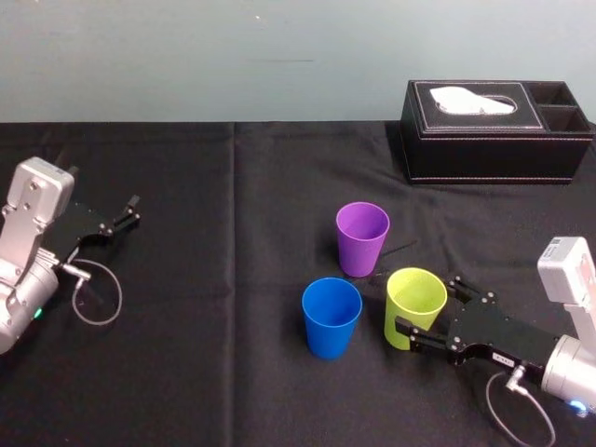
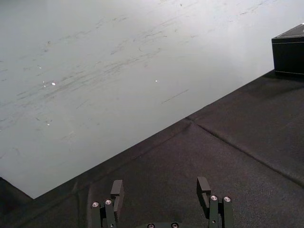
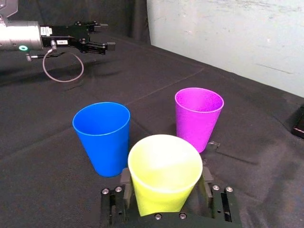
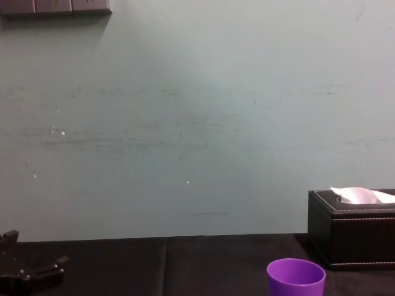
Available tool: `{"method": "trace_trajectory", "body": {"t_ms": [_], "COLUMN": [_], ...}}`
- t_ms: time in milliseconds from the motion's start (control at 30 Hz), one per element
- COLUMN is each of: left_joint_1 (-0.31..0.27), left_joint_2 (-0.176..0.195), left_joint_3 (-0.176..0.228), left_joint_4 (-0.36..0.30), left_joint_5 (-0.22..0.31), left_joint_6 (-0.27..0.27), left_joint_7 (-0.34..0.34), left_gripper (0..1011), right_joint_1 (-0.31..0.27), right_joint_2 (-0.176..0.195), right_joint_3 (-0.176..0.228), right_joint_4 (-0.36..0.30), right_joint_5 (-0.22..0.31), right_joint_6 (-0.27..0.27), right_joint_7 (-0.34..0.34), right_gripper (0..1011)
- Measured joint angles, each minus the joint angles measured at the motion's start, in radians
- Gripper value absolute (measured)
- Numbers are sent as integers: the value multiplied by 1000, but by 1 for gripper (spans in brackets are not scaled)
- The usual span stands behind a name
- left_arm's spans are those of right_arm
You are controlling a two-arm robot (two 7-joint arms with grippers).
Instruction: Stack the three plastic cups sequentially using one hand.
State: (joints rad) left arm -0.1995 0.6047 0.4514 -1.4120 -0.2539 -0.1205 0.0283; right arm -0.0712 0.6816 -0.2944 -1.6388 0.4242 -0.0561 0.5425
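Three plastic cups stand upright and close together on the black cloth. The purple cup (image 1: 361,237) (image 3: 198,116) (image 4: 296,279) is farthest back, and the blue cup (image 1: 331,317) (image 3: 103,137) sits front left. At the front right is the yellow-green cup (image 1: 414,303) (image 3: 164,173). My right gripper (image 1: 428,304) (image 3: 165,183) reaches in from the right, with one finger against each side of the yellow-green cup around its middle. My left gripper (image 1: 126,212) (image 2: 159,190) (image 3: 102,35) rests open and holds nothing at the table's far left.
A black tissue box (image 1: 494,130) (image 4: 352,228) (image 2: 289,54) stands at the back right against the wall. A cable loop (image 1: 98,293) hangs by the left arm. Bare cloth lies between the left arm and the cups.
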Motion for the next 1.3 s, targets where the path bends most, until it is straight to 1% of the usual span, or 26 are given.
{"method": "trace_trajectory", "body": {"t_ms": [33,100,133,200,467,900,967,1000,1033,1100,1167,1300], "left_joint_1": [0,0,0,0,0,0,0,0,0,0,0,0], "left_joint_2": [0,0,0,0,0,0,0,0,0,0,0,0], "left_joint_3": [0,0,0,0,0,0,0,0,0,0,0,0], "left_joint_4": [0,0,0,0,0,0,0,0,0,0,0,0], "left_joint_5": [0,0,0,0,0,0,0,0,0,0,0,0], "left_joint_6": [0,0,0,0,0,0,0,0,0,0,0,0], "left_joint_7": [0,0,0,0,0,0,0,0,0,0,0,0], "left_gripper": [1012,1011,1011,1011,1011,1011,1011,1011,1011,1011,1011,1011], "right_joint_1": [0,-1,-1,-1,-2,-3,-25,-25,-43,-61,-90,-101], "right_joint_2": [0,1,1,1,2,3,4,4,7,13,25,34], "right_joint_3": [0,0,1,1,2,2,23,23,39,57,96,128], "right_joint_4": [0,-1,-1,-1,-2,-3,-34,-34,-58,-87,-145,-187], "right_joint_5": [0,1,1,2,3,5,4,4,5,6,21,51], "right_joint_6": [0,0,0,0,-1,-1,4,4,8,13,30,57], "right_joint_7": [0,0,0,0,-1,-2,-29,-29,-44,-55,-70,-70], "right_gripper": [850,815,781,764,735,733,733,733,734,733,733,734]}}
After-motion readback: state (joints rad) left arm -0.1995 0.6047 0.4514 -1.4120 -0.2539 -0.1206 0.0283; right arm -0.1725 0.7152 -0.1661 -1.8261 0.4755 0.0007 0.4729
